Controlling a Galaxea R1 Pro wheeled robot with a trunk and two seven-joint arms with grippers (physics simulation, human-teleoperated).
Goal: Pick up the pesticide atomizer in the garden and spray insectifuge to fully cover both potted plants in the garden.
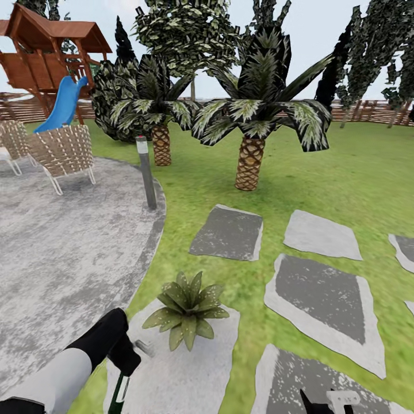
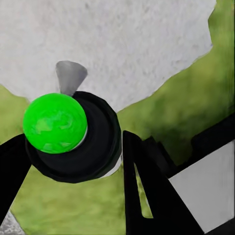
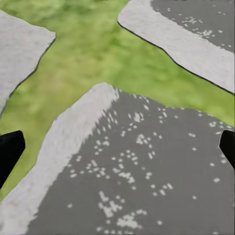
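a: patio (image 1: pixel 63 253) took up the left of the head view, grey and round, with two woven chairs (image 1: pixel 60 152) on it and a short post (image 1: pixel 146 171) at its rim. what was behind them?

b: playhouse (image 1: pixel 49 54) in brown wood with a blue slide (image 1: pixel 62 104), and a slatted fence (image 1: pixel 368 112) running along the back.

a: and the left arm?

b: left gripper (image 1: pixel 123 368) sat low in the head view, over the lawn's edge beside a pale stone (image 1: pixel 184 374). in the left wrist view its fingers (image 2: pixel 147 196) were pinched on the atomizer (image 2: pixel 78 139), a dark round body seen end on with a bright green top. in the head view only a slim dark-green sliver of it hung below the gripper.

a: where was the plant?

b: one plant (image 1: pixel 187 307) stood on that same stone, just beside the left gripper, its speckled leaves spread in a rosette. i couldn't make out a pot under the leaves.

a: further right?

b: two palms (image 1: pixel 253 115) with scaly trunks on the lawn (image 1: pixel 345 172), then grey stepping stones (image 1: pixel 322 293) across the grass.

a: the right arm?

b: right gripper (image 1: pixel 330 399) showed at the bottom edge of the head view, over a stone. in the right wrist view its fingertips (image 3: pixel 10 152) stood wide apart at the frame's sides, holding nothing, above a speckled grey stone (image 3: pixel 142 181).
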